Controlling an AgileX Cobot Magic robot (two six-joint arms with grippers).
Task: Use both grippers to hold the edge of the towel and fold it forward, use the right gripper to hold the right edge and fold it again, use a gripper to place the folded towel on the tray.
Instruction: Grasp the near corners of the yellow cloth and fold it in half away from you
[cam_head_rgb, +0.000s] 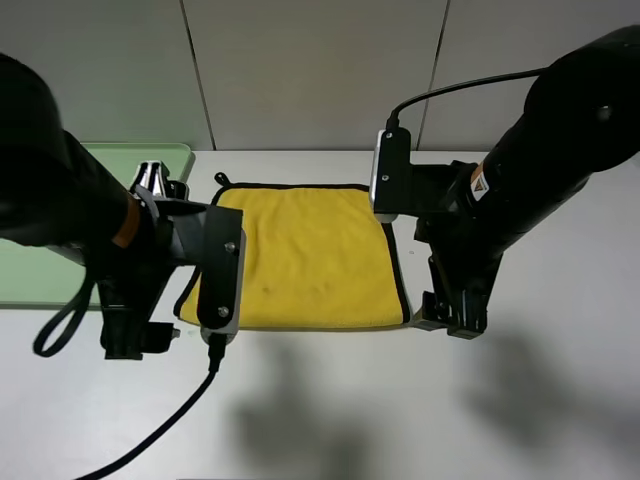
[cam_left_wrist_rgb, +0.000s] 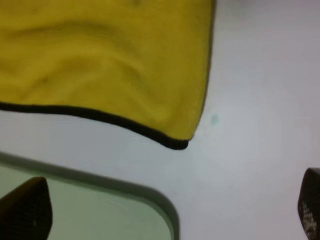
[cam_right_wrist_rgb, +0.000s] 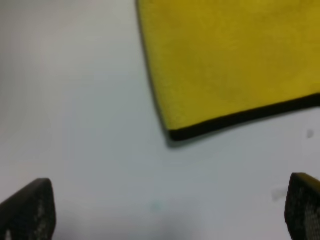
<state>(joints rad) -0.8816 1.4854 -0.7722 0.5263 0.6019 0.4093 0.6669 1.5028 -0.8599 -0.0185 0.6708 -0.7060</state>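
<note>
One yellow towel (cam_head_rgb: 310, 255) flat on one white table (cam_head_rgb: 400, 400), one green tray (cam_head_rgb: 160, 155) beside it, two grippers, left gripper (cam_left_wrist_rgb: 167, 210) and right gripper (cam_right_wrist_rgb: 165, 207), both spread wide, holding nothing

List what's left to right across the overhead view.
Tray → towel → right pincer. Left arm left out: it overlaps both tray and towel.
</note>
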